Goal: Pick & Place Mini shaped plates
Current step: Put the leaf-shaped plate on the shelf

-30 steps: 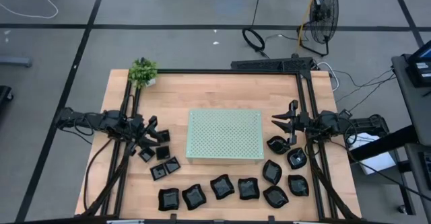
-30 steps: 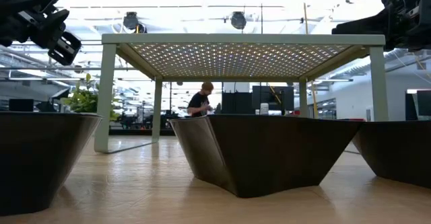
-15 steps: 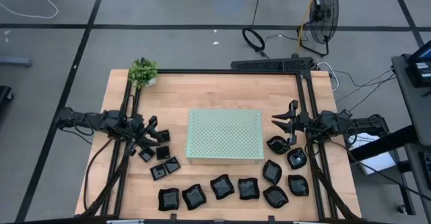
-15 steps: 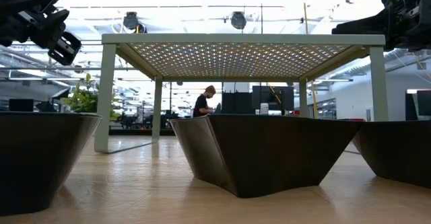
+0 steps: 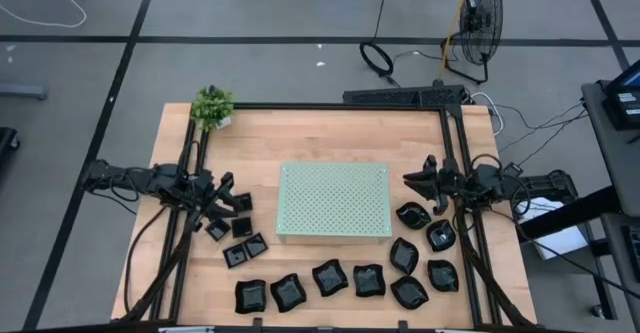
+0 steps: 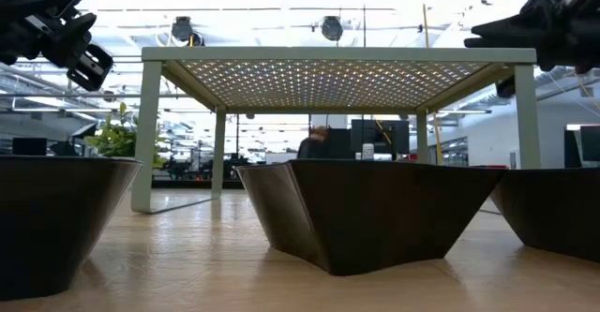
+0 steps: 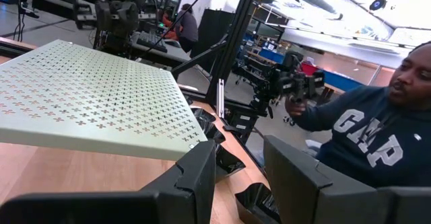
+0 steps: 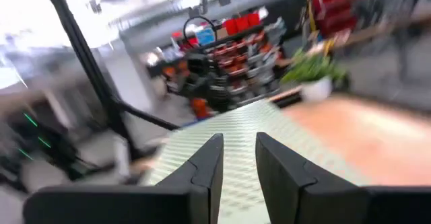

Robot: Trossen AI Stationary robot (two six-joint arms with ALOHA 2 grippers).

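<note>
The small black plates point(image 5: 330, 278) lie on the table point(image 5: 320, 133) around the green board point(image 5: 334, 200); the left gripper point(image 5: 226, 195) hangs above the left group, jaws narrowly apart, holding nothing; the right gripper point(image 5: 418, 180) likewise, beside the board's right edge.

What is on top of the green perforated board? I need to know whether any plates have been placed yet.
The green perforated board has nothing on top. The mini shaped plates all sit on the table around it. The board stands on legs; its own top hides whatever lies beneath.

Glossy black mini shaped plates point(image 5: 369, 279) — pale green perforated board point(image 5: 334, 200) — light wood table point(image 5: 300, 133).
</note>
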